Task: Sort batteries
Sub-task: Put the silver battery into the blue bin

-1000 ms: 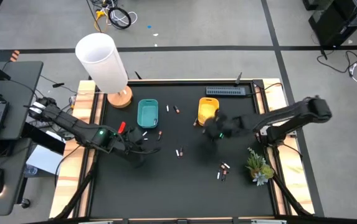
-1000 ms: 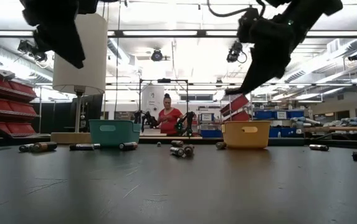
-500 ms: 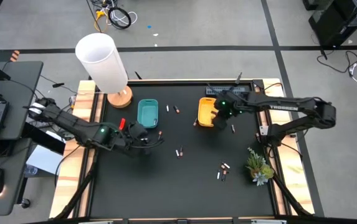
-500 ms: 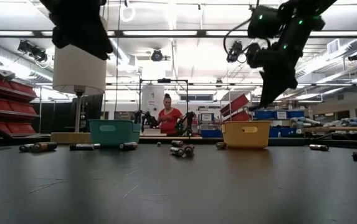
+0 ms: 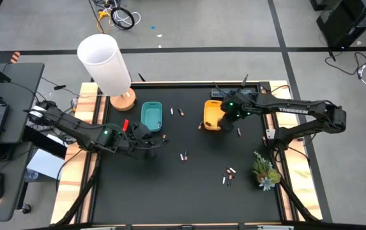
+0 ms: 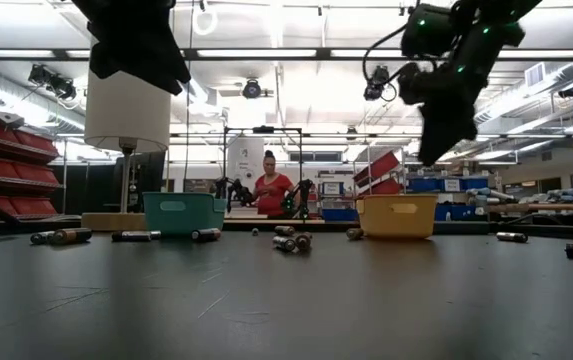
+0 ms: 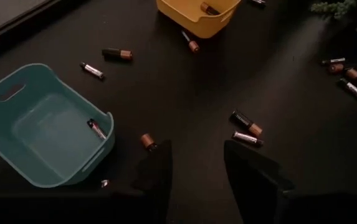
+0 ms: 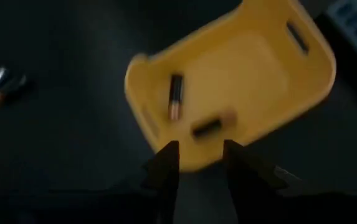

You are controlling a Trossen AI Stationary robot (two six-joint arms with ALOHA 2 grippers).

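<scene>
From above, both claws are hard for you to read: the left claw [image 5: 145,142] is a dark shape against the black bench [image 5: 189,191] just beside the near edge of the teal tray [image 5: 151,117], and the right claw [image 5: 223,124] blurs into the near rim of the yellow tray [image 5: 212,114]. Your wrist views settle it: the left claw's fingers [image 7: 156,171] stand parted with nothing between them, and the right claw's fingers [image 8: 166,165] are also apart and empty, hovering over the yellow tray's edge [image 8: 142,112]. Inside that yellow tray you can see two batteries [image 8: 175,96], one blurred (its colour cannot be told). One battery [image 7: 96,129] lies in the teal tray [image 7: 47,130], close to its wall. A dark copper-ended battery [image 7: 146,141] sits on the bench right at the left fingers, partly cut off by one of them. Two more [image 7: 245,128] lie side by side beyond the claw, a pair [image 5: 176,112] rests between the trays, and a small cluster [image 5: 228,176] lies near the plant [image 5: 265,170] at the bench's right edge. In the low view, batteries [image 6: 291,240] line up in front of both trays, several too small to sort by colour. The near half of the bench is mostly bare. A lamp [image 5: 106,64] stands at the far left corner.
</scene>
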